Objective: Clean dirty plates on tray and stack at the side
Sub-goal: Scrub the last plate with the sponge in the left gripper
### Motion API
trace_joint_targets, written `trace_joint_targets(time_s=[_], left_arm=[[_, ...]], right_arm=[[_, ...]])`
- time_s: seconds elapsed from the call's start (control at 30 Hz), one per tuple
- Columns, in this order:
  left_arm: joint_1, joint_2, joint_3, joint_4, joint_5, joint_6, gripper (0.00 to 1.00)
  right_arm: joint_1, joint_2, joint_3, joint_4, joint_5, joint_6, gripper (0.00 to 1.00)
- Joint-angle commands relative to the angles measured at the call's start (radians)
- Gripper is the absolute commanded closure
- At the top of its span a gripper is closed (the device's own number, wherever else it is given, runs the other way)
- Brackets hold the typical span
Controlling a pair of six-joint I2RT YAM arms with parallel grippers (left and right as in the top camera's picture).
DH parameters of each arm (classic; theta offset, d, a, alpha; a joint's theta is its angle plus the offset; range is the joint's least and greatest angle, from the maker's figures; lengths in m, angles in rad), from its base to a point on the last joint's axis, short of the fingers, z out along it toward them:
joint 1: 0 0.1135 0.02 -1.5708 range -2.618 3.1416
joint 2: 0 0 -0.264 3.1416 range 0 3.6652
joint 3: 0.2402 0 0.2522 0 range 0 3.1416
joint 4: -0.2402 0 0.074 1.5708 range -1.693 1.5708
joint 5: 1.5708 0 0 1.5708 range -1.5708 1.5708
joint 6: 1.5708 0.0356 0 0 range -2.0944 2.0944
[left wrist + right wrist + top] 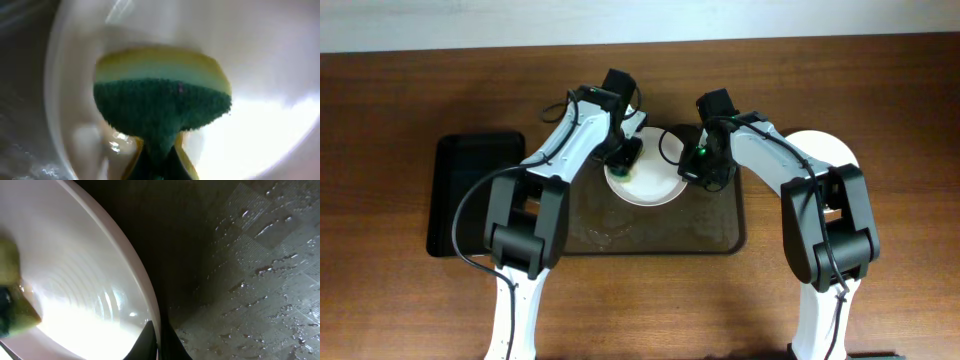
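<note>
The left gripper [625, 163] pinches the sponge [160, 95] onto the plate [655, 185], mid-tray [720, 238], while the right gripper [692, 172] clamps its right rim: the scrubbing step, with wiping the remaining surface probably next.

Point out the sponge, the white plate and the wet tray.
sponge [162, 105]: left wrist view, on its green scouring face.
white plate [75, 280]: right wrist view, on its inner surface.
wet tray [260, 255]: right wrist view, on its bare, droplet-covered floor.
</note>
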Motion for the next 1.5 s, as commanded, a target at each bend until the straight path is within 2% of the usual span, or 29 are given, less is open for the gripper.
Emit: trace_joint_targets(time_s=[0.0,0.1,0.2,0.27,0.37,0.47,0.53,0.63,0.7,0.77,0.83,0.97,1.0,1.1,1.13,1.23,1.33,1.47], left_arm=[[0.002,0.047,-0.013,-0.127,0.189,-0.01,0.99],[0.002,0.047,-0.013,-0.142,0.29,0.029,0.99],[0.002,0.049,-0.013,0.009,0.275,0.014,1.0],[0.002,0.056,-0.013,0.09,0.172,-0.075,1.0],[0.002,0.061,-0.013,0.182,0.083,-0.102,1.0],[0.002,0.061,-0.013,0.238,-0.073,-0.204,0.99],[0.002,0.061,-0.013,0.238,-0.19,-0.303,0.99],[0.002,0.061,-0.013,0.174,-0.192,-0.317,0.99],[0.002,0.061,-0.013,0.043,-0.185,-0.317,1.0],[0.003,0.061,-0.013,-0.078,-0.113,-0.315,1.0],[0.004,0.061,-0.013,-0.134,0.041,-0.245,0.99],[0.004,0.061,-0.013,-0.111,0.345,-0.111,1.0],[0.004,0.061,-0.013,-0.1,0.389,-0.079,1.0],[0.016,0.061,-0.013,-0.036,0.385,-0.073,0.99],[0.023,0.061,-0.013,-0.006,0.362,-0.085,0.99],[0.043,0.061,-0.013,0.078,0.089,-0.23,0.99],[0.049,0.061,-0.013,0.111,-0.147,-0.261,0.99],[0.05,0.061,-0.013,0.063,-0.224,-0.31,1.0]], right_arm=[[0.018,0.056,-0.051,-0.013,0.051,-0.005,0.96],[0.018,0.056,-0.051,-0.011,0.051,-0.005,0.96],[0.018,0.056,-0.051,-0.011,0.051,-0.008,0.96],[0.018,0.056,-0.052,-0.011,0.051,-0.008,0.96],[0.018,0.056,-0.052,-0.011,0.051,-0.009,0.96],[0.018,0.056,-0.053,-0.011,0.051,-0.008,0.96],[0.018,0.056,-0.053,-0.011,0.051,-0.012,0.96],[0.018,0.056,-0.053,-0.011,0.051,-0.012,0.96],[0.018,0.056,-0.053,-0.011,0.051,-0.012,0.96],[0.018,0.056,-0.053,-0.011,0.051,-0.012,0.96],[0.019,0.056,-0.053,-0.011,0.051,-0.012,0.96],[0.019,0.056,-0.053,-0.011,0.051,-0.012,0.96],[0.019,0.056,-0.053,-0.011,0.051,-0.012,0.96],[0.019,0.056,-0.053,-0.011,0.051,-0.012,0.96],[0.019,0.056,-0.053,-0.011,0.051,-0.012,0.96],[0.019,0.056,-0.053,-0.011,0.051,-0.012,0.96],[0.019,0.056,-0.053,-0.011,0.051,-0.012,0.96],[0.019,0.056,-0.053,-0.011,0.051,-0.012,0.96]])
